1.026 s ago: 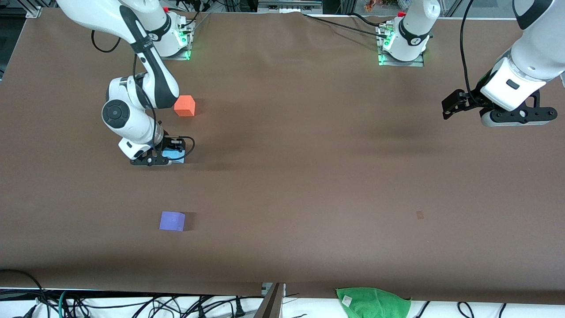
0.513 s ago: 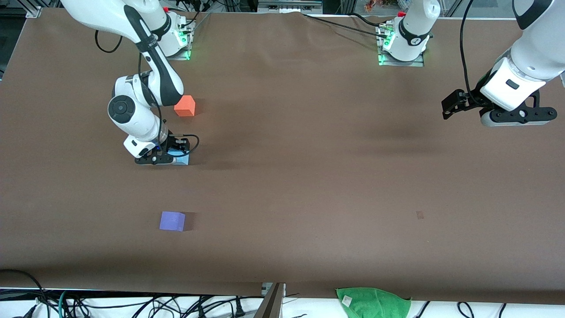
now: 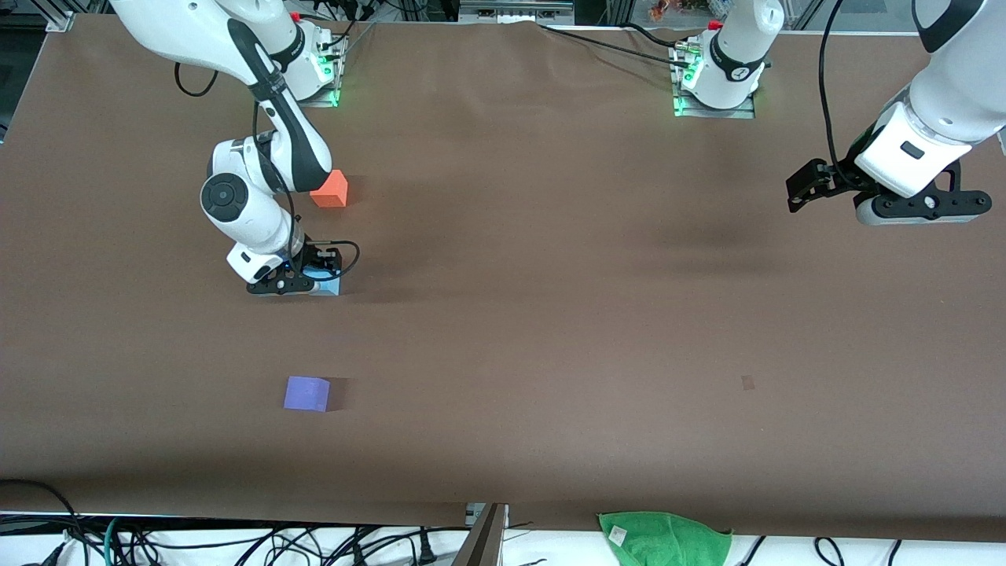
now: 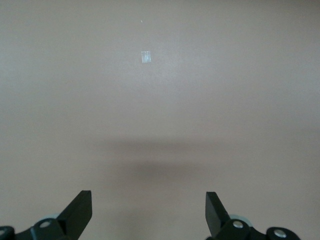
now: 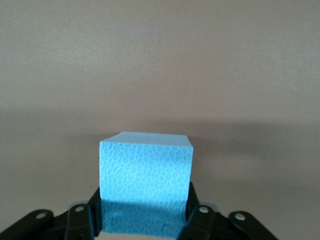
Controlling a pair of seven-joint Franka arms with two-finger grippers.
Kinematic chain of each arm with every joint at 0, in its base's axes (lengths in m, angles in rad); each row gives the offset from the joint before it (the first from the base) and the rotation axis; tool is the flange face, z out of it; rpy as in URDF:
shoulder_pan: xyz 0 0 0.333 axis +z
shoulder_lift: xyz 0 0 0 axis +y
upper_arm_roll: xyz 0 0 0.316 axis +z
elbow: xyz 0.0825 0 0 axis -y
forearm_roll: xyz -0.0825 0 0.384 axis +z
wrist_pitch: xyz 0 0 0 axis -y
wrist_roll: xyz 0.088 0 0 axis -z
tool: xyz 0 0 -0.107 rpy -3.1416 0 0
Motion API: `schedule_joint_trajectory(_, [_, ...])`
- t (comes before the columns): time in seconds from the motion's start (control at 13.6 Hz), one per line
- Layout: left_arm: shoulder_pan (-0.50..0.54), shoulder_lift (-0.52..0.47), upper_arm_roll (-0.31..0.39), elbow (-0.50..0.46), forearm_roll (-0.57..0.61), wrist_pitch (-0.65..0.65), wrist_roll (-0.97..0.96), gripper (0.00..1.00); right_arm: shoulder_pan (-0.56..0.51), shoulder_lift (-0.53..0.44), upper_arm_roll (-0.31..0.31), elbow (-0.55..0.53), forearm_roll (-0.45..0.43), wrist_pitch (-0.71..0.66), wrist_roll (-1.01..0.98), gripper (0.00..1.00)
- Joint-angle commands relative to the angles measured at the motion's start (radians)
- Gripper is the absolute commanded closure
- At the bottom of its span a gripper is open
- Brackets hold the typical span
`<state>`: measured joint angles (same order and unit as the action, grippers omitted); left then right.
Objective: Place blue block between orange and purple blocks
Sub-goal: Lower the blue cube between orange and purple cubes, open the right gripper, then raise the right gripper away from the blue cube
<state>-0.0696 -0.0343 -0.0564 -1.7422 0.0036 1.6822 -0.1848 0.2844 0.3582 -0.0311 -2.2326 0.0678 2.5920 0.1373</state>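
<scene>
- The right end effector [image 3: 292, 284] is low on the bench [image 3: 550, 314]; the blue block [image 5: 145, 182] sits between its fingers, which flank it closely; whether they pinch cannot be told.
- The block lies between the orange block [image 3: 330, 189] and the purple block [image 3: 306, 393].
- The left end effector [image 4: 149, 212] waits, fingers spread, over bare bench.

sky-blue block [image 3: 328, 284], orange block [image 3: 331, 189], purple block [image 3: 306, 394]

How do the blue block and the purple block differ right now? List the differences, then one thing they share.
1. The blue block sits between the right gripper's fingers; the purple block stands free, with no gripper at it.
2. The blue block lies farther from the front camera than the purple block.
Shared: both are small plain cubes resting on the table.
</scene>
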Motion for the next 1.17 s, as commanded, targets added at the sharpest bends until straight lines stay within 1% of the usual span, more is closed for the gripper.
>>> schedule_joint_trajectory(0.0, [0.014, -0.010, -0.014, -0.002, 0.015, -0.012, 0.016, 0.00, -0.005, -0.028, 0.008, 0.020, 0.023, -0.027, -0.028, 0.00])
schedule_joint_trajectory(0.29, [0.014, -0.010, -0.014, -0.002, 0.015, -0.012, 0.016, 0.00, -0.005, -0.103, 0.005, 0.154, 0.021, -0.260, -0.019, 0.00])
schedule_joint_trajectory(0.44, [0.014, -0.009, -0.014, -0.002, 0.015, -0.012, 0.015, 0.00, -0.005, -0.162, 0.000, 0.185, 0.020, -0.309, -0.024, 0.00])
schedule_joint_trajectory(0.66, [0.013, -0.010, -0.016, -0.002, 0.015, -0.012, 0.015, 0.00, -0.007, -0.254, -0.013, 0.208, 0.021, -0.331, -0.036, 0.00])
schedule_joint_trajectory(0.73, [0.013, -0.012, -0.017, -0.002, 0.015, -0.012, 0.013, 0.00, -0.007, -0.277, -0.012, 0.231, 0.021, -0.360, -0.030, 0.00])
schedule_joint_trajectory(0.81, [0.013, -0.012, -0.017, -0.002, 0.015, -0.015, 0.010, 0.00, -0.007, -0.292, -0.016, 0.269, 0.023, -0.448, -0.028, 0.00])
schedule_joint_trajectory(0.88, [0.013, -0.012, -0.017, -0.002, 0.015, -0.015, 0.010, 0.00, -0.007, -0.303, -0.026, 0.333, 0.023, -0.557, -0.021, 0.00])
schedule_joint_trajectory(1.03, [0.013, -0.009, -0.014, 0.000, 0.015, -0.009, 0.016, 0.00, -0.007, -0.297, -0.032, 0.494, 0.015, -0.767, -0.019, 0.00])
schedule_joint_trajectory(1.1, [0.014, -0.004, -0.013, 0.016, 0.015, -0.003, 0.018, 0.00, -0.008, -0.295, -0.042, 0.557, 0.009, -0.843, -0.019, 0.00])
